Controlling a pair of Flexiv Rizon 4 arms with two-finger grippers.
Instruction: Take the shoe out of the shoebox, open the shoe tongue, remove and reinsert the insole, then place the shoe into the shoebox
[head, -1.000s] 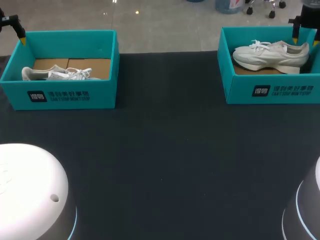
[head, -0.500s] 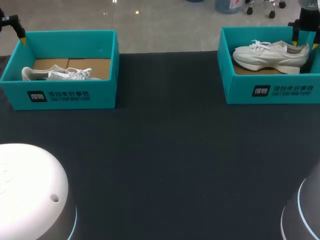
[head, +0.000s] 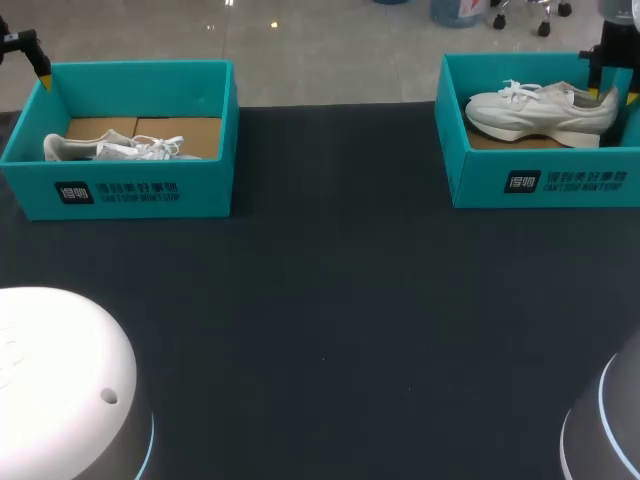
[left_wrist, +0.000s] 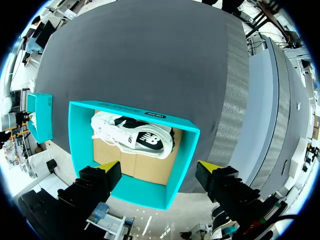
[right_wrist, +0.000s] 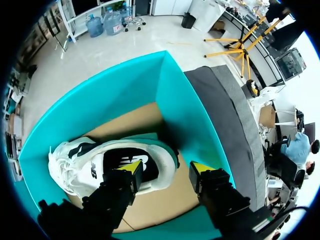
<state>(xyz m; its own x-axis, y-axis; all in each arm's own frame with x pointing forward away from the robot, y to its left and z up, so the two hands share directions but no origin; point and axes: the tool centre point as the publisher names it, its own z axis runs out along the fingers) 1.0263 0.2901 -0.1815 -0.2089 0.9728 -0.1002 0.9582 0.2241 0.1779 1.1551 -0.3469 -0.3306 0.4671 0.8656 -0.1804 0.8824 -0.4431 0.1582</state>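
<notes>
A white sneaker stands on its sole in the teal shoebox at the back right. My right gripper is at its heel. In the right wrist view this gripper is open: one yellow tip hangs over the dark opening of the sneaker, the other outside the heel, with a gap to the box wall. My left gripper hangs open above the back left corner of a second teal shoebox. In the left wrist view that gripper is above the box rim, with another sneaker lying inside.
The second white sneaker rests on brown cardboard in the left box. Dark table cloth stretches between and in front of the two boxes. My arms' white bases fill the near corners.
My right gripper has come down and slightly right onto the sneaker's heel, its fingers narrowing a little. The left arm, both boxes and both sneakers are as before.
</notes>
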